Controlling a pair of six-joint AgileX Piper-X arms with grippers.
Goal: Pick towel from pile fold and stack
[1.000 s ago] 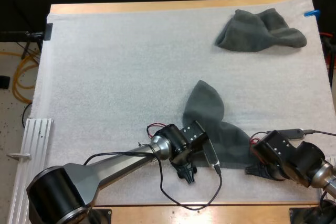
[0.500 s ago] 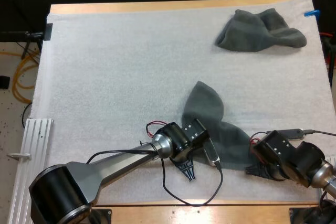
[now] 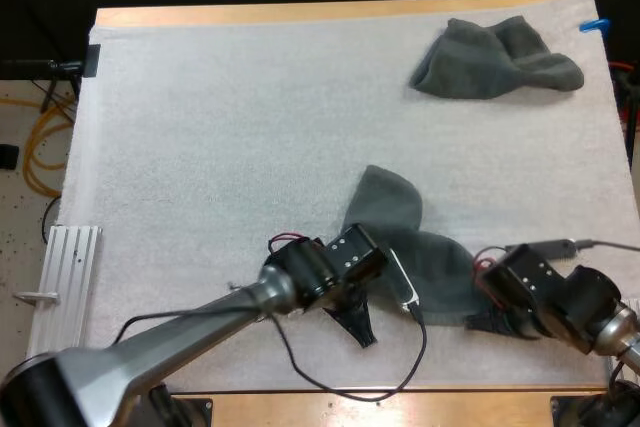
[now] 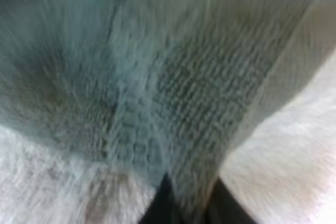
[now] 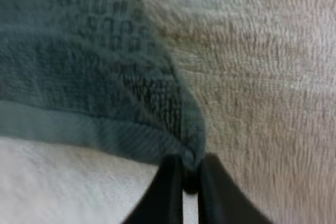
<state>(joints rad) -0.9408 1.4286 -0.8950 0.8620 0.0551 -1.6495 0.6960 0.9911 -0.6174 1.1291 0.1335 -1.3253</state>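
Note:
A dark grey-green towel [image 3: 390, 212] lies spread on the white mat [image 3: 220, 147] near the front edge. My left gripper [image 3: 360, 332] is at its near left corner. In the left wrist view my left gripper [image 4: 186, 208] is shut on a fold of the towel [image 4: 199, 87], which rises tight from the fingers. My right gripper [image 3: 482, 322] sits at the towel's near right corner. In the right wrist view my right gripper [image 5: 190, 182] pinches the hem corner of the towel [image 5: 94, 66], fingers pressed together on it.
A second crumpled towel [image 3: 495, 59] lies at the mat's far right. A white ribbed rail [image 3: 60, 267] runs along the table's left side. The left and middle of the mat are bare.
My left gripper has closed on the towel's near left corner. The left arm has risen a little, and the towel's far lobe has shifted slightly with it. The right arm stays put.

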